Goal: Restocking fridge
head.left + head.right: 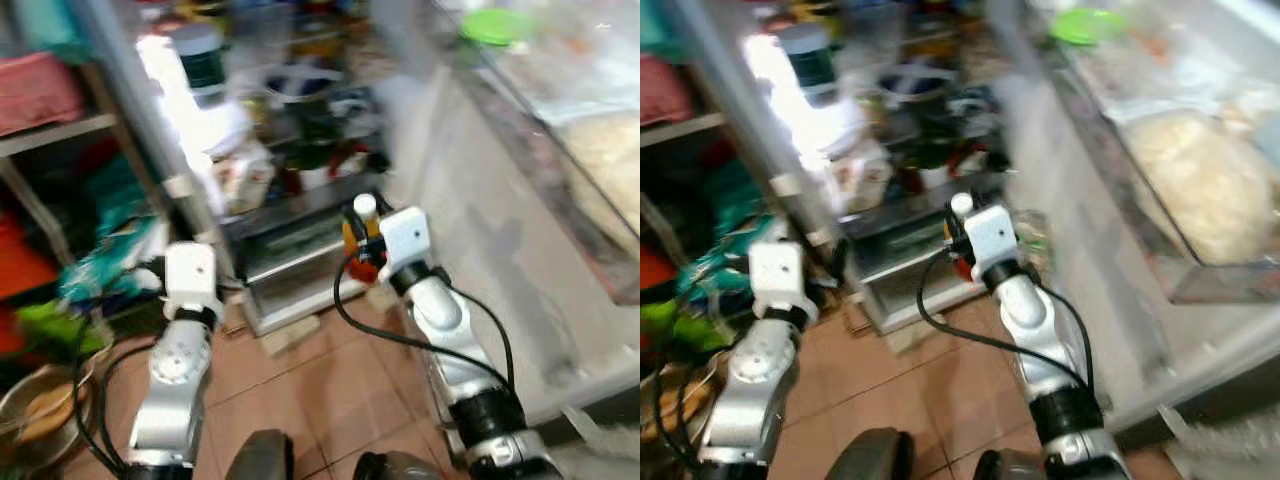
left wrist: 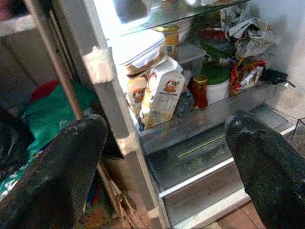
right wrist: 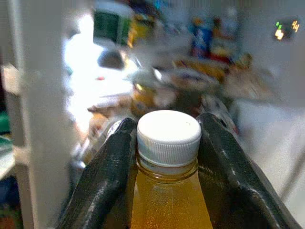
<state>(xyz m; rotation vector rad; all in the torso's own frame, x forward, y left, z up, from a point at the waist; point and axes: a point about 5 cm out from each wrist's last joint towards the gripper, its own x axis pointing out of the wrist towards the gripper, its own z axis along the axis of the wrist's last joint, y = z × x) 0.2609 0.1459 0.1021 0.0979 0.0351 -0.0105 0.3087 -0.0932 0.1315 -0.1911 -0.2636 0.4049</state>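
Gripping a bottle (image 3: 167, 186) of orange drink by the neck, the right gripper (image 1: 362, 240) holds it at frame centre before the open fridge (image 1: 300, 250). Left gripper (image 2: 167, 157), spread empty, hovers lower left. Best keep it upright and aim for a shelf (image 2: 209, 114) gap.

My two head cameras look forward and down from above my arms, both blurred, onto the open fridge (image 1: 300, 200) ahead of my grippers and its door (image 1: 1160, 200) on my right side. The left wrist camera looks along my left gripper (image 2: 167, 162), whose black fingers (image 2: 52, 167) stand wide apart, into the lower shelves at middle range. The right wrist camera sits very close behind my right gripper (image 3: 167, 157), facing the fridge's upper shelves past a white-capped bottle (image 3: 169, 181). All four views share the fridge interior.
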